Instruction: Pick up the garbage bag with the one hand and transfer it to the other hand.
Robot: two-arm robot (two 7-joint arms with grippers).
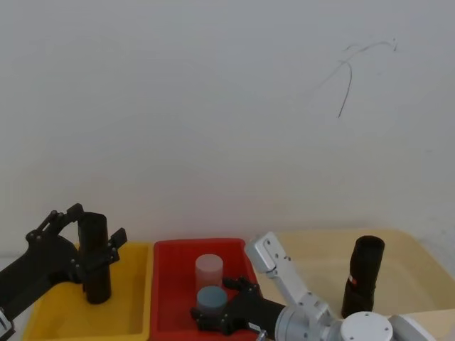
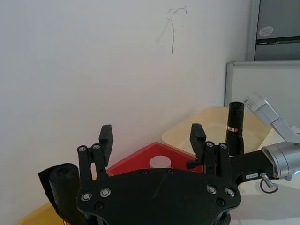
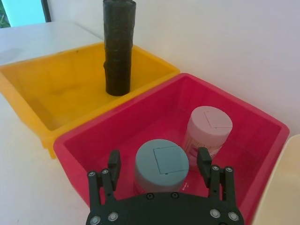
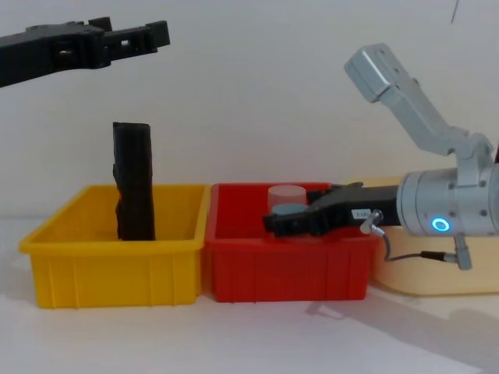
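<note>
"Where is the garbage bag (image 1: 363, 273)?"

"Upright in the cream tub (image 1: 419, 259), off to the right of my right pincer (image 3: 159, 161), which hangs wide over the red bin (image 1: 167, 284)."

"And your left pincer (image 2: 152, 136)?"

"Wide too, above the yellow bin (image 1: 135, 320), farther off. I'd reach with the right, sideways, across the bag's standing length."

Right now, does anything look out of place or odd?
Nothing spilled or damaged. Oddly, the right gripper hangs open over the teal-lidded jar in the red bin, while the garbage bag stands untouched in the beige tray; the left gripper is above the yellow bin.
</note>
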